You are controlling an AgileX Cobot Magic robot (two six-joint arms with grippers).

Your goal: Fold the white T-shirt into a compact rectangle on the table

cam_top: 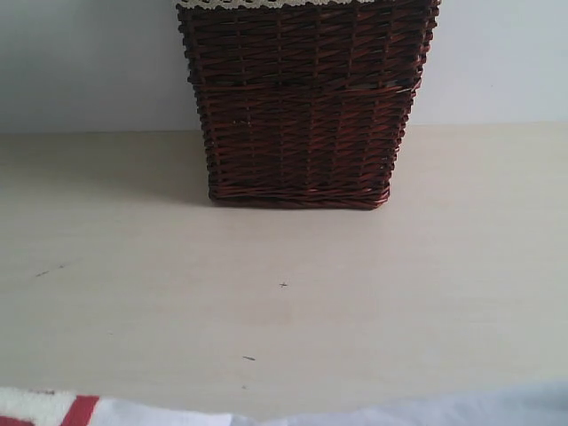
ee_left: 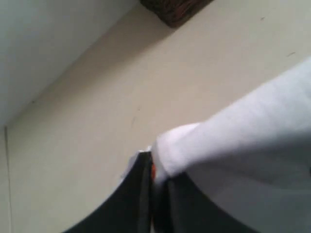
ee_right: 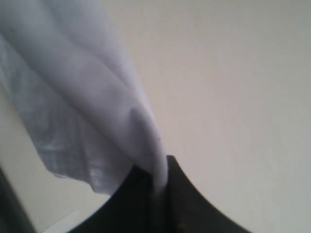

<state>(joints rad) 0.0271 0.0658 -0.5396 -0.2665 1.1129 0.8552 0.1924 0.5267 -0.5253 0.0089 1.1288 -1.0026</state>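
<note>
1. Left fingers (ee_left: pixel 138 194) are clamped together on a rolled edge of the white T-shirt (ee_left: pixel 233 145). A speck of orange (ee_left: pixel 153 171) shows at the pinch. It may be the neck tag, though we cannot be sure.
2. Right fingers (ee_right: pixel 187 204) are likewise pressed shut on a gathered fold of the shirt. The cloth falls away from them in a loose drape and seems lifted off the surface (cam_top: pixel 284 293).
3. We judge that the shirt is held at two separate points so that it spreads between the arms and can be laid out flat. A flat, squared spread is what a tidy rectangle needs, and the folding proper looks not yet begun.
4. Only the exterior view shows us the room to work. A wide bare stretch of surface lies between the shirt at the near edge and the wicker basket (cam_top: pixel 302 106), which stands far and central with its lace trim (cam_top: pixel 302 3) on top. That view shows only a strip of shirt along the near edge, with red-edged lettering (cam_top: pixel 62 410) at the near left. It shows neither pair of fingers.
5. Only the wrist views show us the grips. The left one also catches a corner of the basket, well apart from the shirt.
</note>
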